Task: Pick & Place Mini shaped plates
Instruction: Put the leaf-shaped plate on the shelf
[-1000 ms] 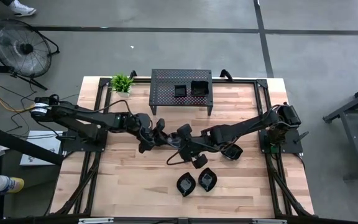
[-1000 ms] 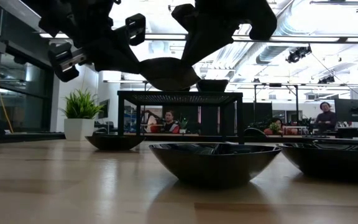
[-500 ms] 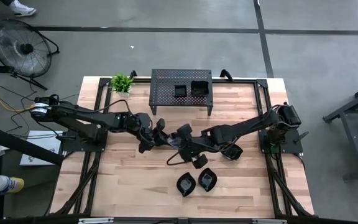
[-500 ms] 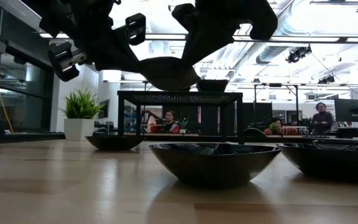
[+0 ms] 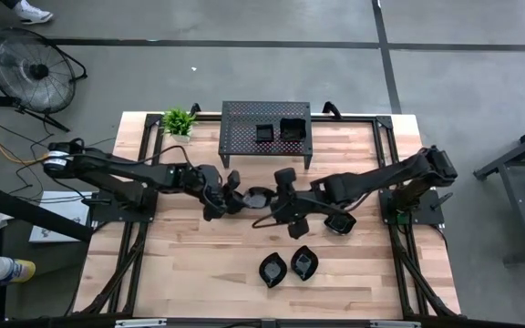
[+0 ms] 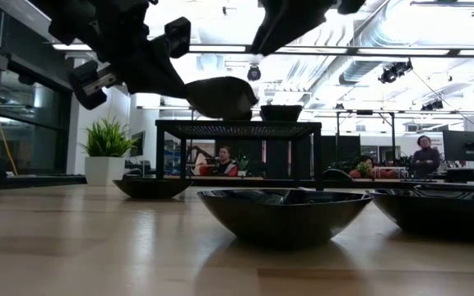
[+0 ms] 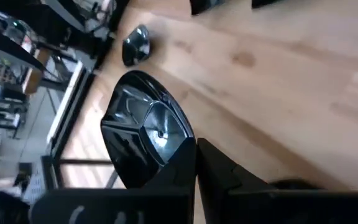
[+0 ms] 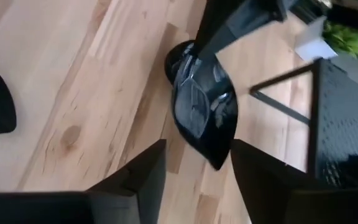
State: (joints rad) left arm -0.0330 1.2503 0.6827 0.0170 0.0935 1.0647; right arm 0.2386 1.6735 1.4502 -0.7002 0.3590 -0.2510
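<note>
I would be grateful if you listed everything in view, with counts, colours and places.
held mini plate: one, glossy black, in the air over the table's middle
mini plates on the stand: two, black, on top
mini plates on the table: four, black, two near the front edge, one under the right arm, one under the left gripper
perforated stand: one, black, at the back edge
plant: one, green, back left
fan: one, black, on the floor
people: at least two, in the room behind
left gripper: shut on the held mini plate
right gripper: open, beside that plate
</note>
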